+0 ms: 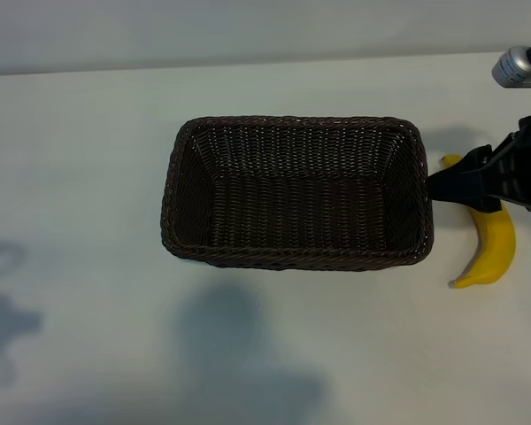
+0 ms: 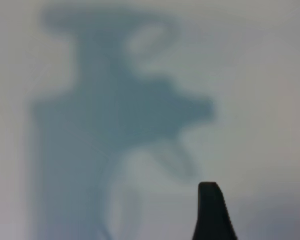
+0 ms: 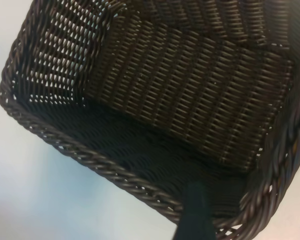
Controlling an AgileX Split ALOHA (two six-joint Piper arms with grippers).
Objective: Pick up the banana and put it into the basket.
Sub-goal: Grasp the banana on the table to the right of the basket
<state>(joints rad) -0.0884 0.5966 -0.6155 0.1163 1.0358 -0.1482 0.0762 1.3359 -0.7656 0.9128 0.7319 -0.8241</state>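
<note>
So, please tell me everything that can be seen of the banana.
The banana is a single, smooth, bright yellow, curved fruit with a small pointed tip. It lies flat on the white table, outside the basket, beside its short right wall and apart from it. The black right gripper covers its middle part in the exterior view, so only the two ends show; whether it touches the banana cannot be told. The wrist views do not show it.

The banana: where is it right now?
In the exterior view the banana lies on the table right of the basket, outside it, partly under the right gripper.
</note>
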